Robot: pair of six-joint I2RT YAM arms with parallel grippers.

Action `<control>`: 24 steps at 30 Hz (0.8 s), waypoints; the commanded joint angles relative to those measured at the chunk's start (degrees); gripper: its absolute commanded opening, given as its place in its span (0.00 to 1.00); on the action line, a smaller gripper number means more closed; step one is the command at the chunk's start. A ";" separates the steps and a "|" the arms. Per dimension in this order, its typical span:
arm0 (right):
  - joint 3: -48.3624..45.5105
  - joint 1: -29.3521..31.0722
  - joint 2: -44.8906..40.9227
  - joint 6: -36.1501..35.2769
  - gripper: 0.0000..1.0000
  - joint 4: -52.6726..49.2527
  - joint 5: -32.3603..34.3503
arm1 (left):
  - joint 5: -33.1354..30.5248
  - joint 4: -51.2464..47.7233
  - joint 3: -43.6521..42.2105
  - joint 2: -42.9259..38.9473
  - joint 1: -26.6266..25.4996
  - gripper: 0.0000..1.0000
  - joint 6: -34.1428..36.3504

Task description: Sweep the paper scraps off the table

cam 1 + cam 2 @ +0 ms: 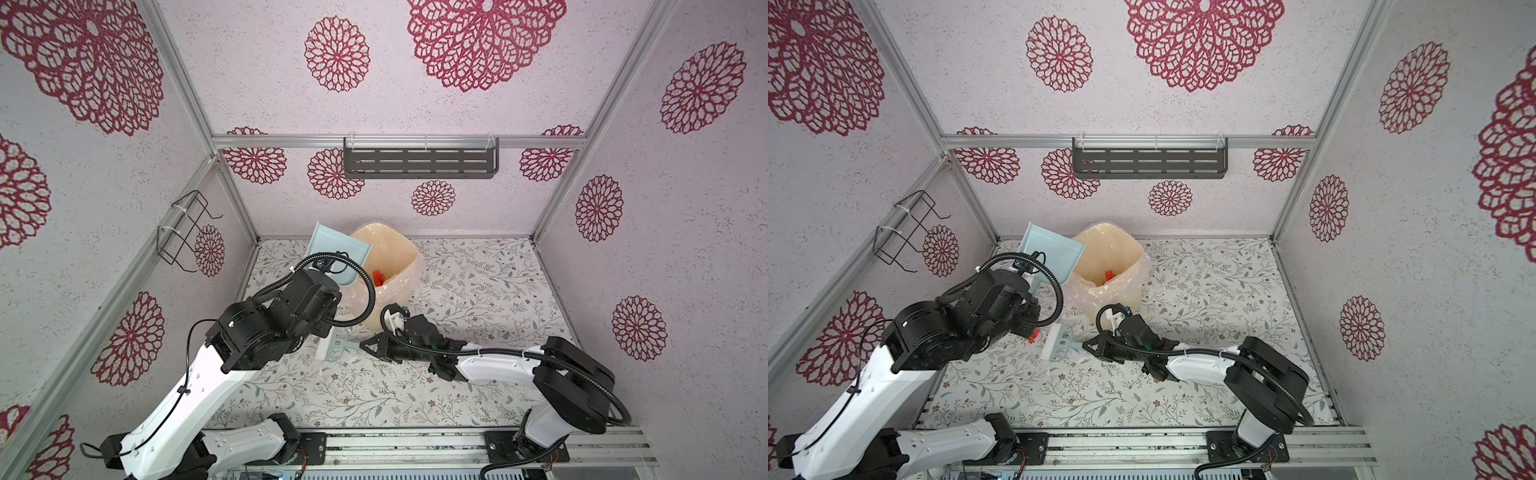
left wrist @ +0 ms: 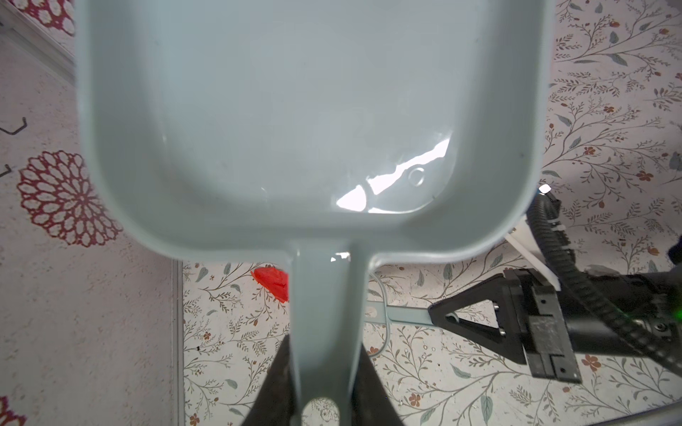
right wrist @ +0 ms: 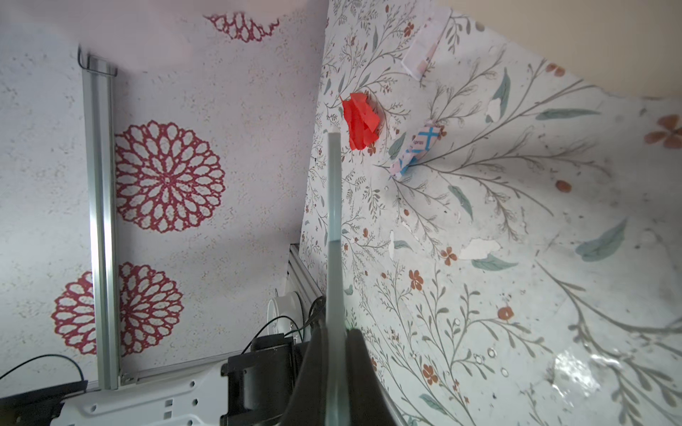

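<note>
Your left tool (image 2: 321, 372) clamps the pale blue dustpan (image 2: 295, 110) by its handle; your right tool (image 3: 335, 369) grips the brush (image 3: 334, 206) handle. Just beyond the brush, a red paper scrap (image 3: 360, 121) and a printed white scrap (image 3: 417, 147) lie on the surface (image 3: 516, 228); farther off, red bits (image 1: 378, 277) sit in the bin (image 1: 390, 249).

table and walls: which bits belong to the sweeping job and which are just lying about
job: crumpled red paper scrap, white printed paper scrap, pale blue plastic dustpan, small pale brush, beige bag-lined bin
idle: grey slotted metal shelf, black wire rack
</note>
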 commanded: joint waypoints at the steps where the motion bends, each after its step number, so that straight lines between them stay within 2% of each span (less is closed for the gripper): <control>1: 3.58 0.37 1.94 3.66 0.00 4.84 0.37 | 1.81 1.46 0.42 1.22 -0.32 0.00 1.23; 14: 10.92 0.54 9.73 6.75 0.00 -4.65 0.04 | 1.79 0.70 1.35 2.45 -0.35 0.00 1.61; 24: 8.04 0.41 5.42 8.15 0.00 -14.53 2.20 | 1.43 -0.88 1.66 1.31 -0.31 0.00 1.60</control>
